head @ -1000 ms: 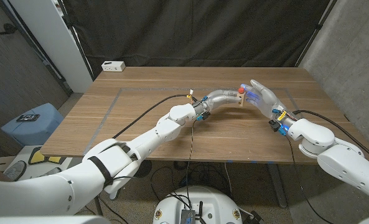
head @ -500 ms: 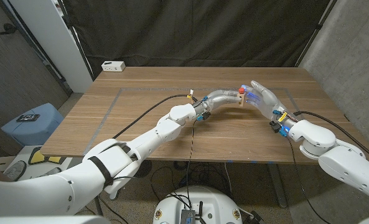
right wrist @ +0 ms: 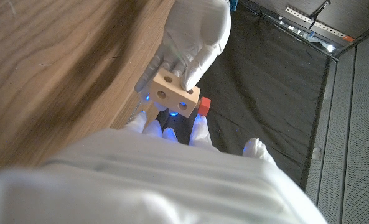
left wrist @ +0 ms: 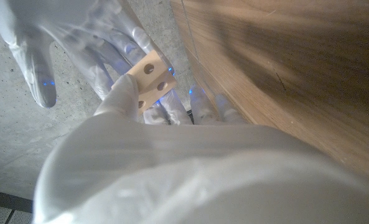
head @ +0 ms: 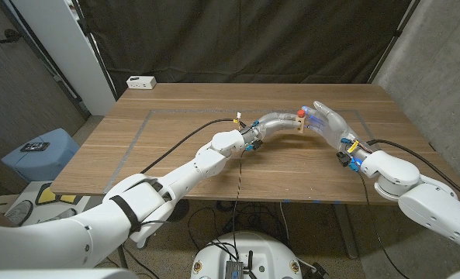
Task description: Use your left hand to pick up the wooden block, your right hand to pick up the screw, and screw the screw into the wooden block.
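My left hand holds the pale wooden block above the table's middle right. The block shows two round holes on one face, with the left hand's fingers gripping it from behind. The screw's red head sits at the block's upper end, seen again beside the block. My right hand meets the block from the right with its fingers stretched toward it and the thumb apart. One fingertip lies right by the red head. It does not grip the screw.
A white box lies at the table's far left corner. Black cables run along both arms over the wooden table. A dark curtain hangs behind the table.
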